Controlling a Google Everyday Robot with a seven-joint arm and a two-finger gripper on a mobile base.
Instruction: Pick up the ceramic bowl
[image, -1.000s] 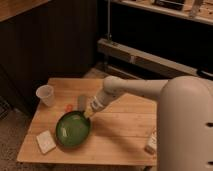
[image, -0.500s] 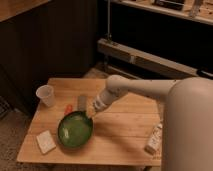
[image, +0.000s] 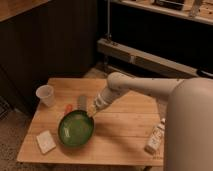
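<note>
The ceramic bowl (image: 75, 130) is wide, shallow, glossy and dark green. It sits at the front left of the wooden table (image: 125, 130), tilted with its inside turned toward the camera. My gripper (image: 92, 113) reaches down from the right on a pale arm. It is at the bowl's far right rim and looks shut on that rim.
A translucent plastic cup (image: 45, 95) stands at the table's left back. A small orange item (image: 67, 107) and a grey item (image: 81, 102) lie just behind the bowl. A white block (image: 45, 141) lies at the front left. A white bottle (image: 155, 136) stands at the right edge.
The bowl has shifted slightly right and tipped up more toward the camera, with the gripper staying at its rim.
</note>
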